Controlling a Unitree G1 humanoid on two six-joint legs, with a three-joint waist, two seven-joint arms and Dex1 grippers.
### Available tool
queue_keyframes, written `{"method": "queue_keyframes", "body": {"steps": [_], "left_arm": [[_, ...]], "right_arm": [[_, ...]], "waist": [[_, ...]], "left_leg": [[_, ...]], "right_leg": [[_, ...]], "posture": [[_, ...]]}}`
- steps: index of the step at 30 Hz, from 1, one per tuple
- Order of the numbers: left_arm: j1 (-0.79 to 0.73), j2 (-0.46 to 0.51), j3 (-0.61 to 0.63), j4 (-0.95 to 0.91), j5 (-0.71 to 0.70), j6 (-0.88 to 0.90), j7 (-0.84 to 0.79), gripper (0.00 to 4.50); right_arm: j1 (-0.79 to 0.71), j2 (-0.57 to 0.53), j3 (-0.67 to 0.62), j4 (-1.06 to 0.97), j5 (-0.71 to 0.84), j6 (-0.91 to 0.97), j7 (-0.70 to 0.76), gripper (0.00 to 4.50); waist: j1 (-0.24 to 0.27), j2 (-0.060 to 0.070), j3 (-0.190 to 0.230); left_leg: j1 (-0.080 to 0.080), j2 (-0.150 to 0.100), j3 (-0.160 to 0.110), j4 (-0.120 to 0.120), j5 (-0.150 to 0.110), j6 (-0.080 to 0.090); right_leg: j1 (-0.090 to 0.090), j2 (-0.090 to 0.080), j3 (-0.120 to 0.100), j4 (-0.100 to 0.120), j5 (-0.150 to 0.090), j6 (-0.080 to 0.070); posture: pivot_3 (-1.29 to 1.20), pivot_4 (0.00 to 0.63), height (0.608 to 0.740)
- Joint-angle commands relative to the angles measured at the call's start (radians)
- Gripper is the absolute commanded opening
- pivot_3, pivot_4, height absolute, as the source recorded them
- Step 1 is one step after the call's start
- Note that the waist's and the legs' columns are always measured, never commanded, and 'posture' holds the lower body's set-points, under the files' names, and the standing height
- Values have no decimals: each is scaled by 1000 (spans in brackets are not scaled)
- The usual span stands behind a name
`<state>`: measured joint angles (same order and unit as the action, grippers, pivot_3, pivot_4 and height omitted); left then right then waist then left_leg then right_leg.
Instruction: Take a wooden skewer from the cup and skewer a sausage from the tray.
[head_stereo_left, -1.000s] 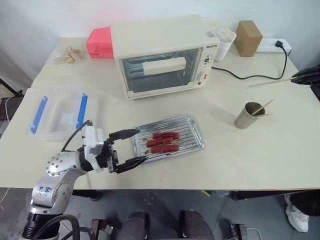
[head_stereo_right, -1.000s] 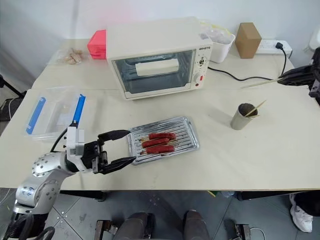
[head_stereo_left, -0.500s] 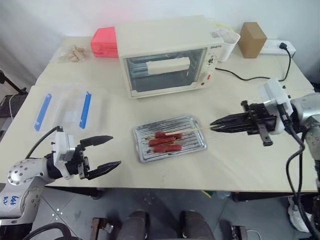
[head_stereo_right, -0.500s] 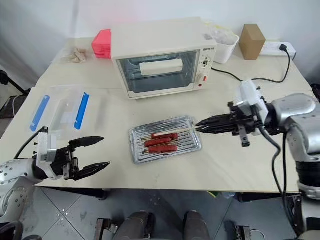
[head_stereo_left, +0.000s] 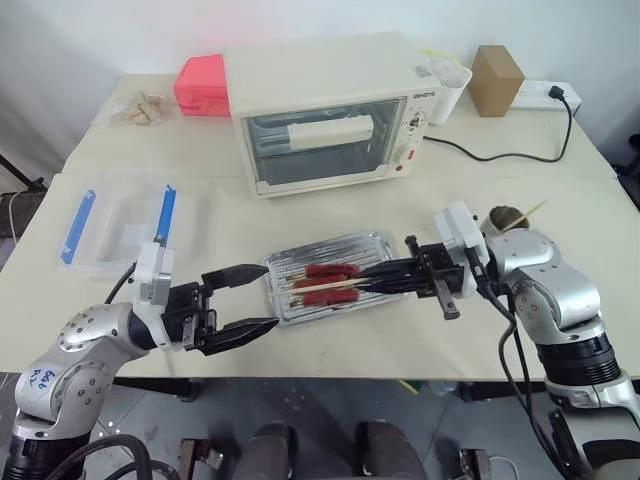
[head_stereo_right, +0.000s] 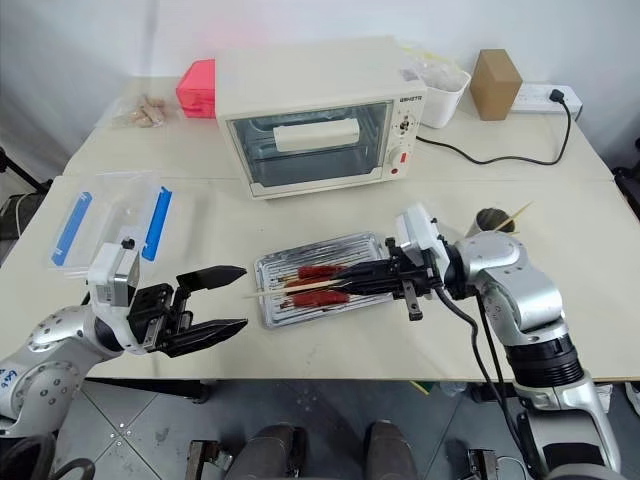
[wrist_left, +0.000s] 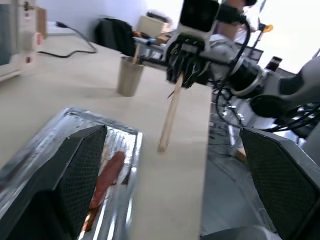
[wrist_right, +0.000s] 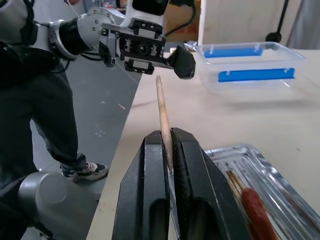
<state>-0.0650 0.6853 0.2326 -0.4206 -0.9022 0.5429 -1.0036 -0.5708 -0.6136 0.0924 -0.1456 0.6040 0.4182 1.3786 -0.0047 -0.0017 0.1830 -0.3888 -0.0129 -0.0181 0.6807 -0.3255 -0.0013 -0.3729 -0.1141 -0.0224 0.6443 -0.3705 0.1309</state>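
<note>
Nearest the table's front edge, the left gripper (head_stereo_left: 243, 300) hangs with its two black fingers spread wide apart and nothing between them, its tips just short of the tray (head_stereo_left: 385, 243) at the tray's left end. The left forearm lies low and level, pointing right.

The right gripper (head_stereo_left: 368, 280) is clamped on the wooden skewer (head_stereo_right: 290, 288), fingers pressed together around it. It reaches in level from the right, pointing left, so the two grippers face each other across the tray. The skewer sticks out of the fingertips and runs leftward over the tray, well above the sausages (head_stereo_left: 330, 270); its free tip ends over the tray's left rim, near the left gripper's upper finger. It touches no sausage.

The right wrist view (wrist_right: 161, 107) shows what the head views cannot: the stick pinched squarely between the two pads, aimed at the opposite gripper, with a person's legs on the floor beyond. The left wrist view shows one sausage (wrist_left: 106, 178) lying lengthwise on the ridged bottom.

Farther right, behind the right arm, stands the cup (head_stereo_left: 503, 216) with a spare stick leaning out. At the back sit the toaster oven (head_stereo_left: 325, 110) and, to the left, the clear box (head_stereo_left: 115, 222).
</note>
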Motion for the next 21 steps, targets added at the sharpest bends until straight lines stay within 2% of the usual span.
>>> {"method": "queue_keyframes", "body": {"steps": [1,8,11,13,21], "left_arm": [[-16,10,-13,-18,-9,11,-13,4500],[-50,-29,-60,-23,-30,40,-2,4500],[-61,-54,-64,-26,-45,54,22,4048],[-63,-59,-65,-28,-44,58,23,3537],[-47,-55,-67,-40,-43,62,15,995]], "right_arm": [[-23,9,-5,-24,21,-2,8,40],[-28,36,12,-41,21,10,-4,40],[-21,43,24,-52,18,12,-5,0],[-18,47,27,-55,16,12,-9,0],[-15,53,31,-53,10,10,-10,0]], "waist": [[0,0,0],[0,0,0],[0,0,0],[0,0,0],[1,0,0]], "left_leg": [[0,0,0,0,0,0],[0,-1,0,0,0,0],[0,0,0,0,0,0],[0,0,0,0,0,0],[0,0,0,0,0,0]], "right_leg": [[0,0,0,0,0,0],[0,0,0,0,0,0],[0,0,0,0,0,0],[0,0,0,0,0,0],[0,0,0,0,0,0]], "posture": [[0,150,740],[0,150,740],[0,150,740],[0,150,740],[0,150,740]]}}
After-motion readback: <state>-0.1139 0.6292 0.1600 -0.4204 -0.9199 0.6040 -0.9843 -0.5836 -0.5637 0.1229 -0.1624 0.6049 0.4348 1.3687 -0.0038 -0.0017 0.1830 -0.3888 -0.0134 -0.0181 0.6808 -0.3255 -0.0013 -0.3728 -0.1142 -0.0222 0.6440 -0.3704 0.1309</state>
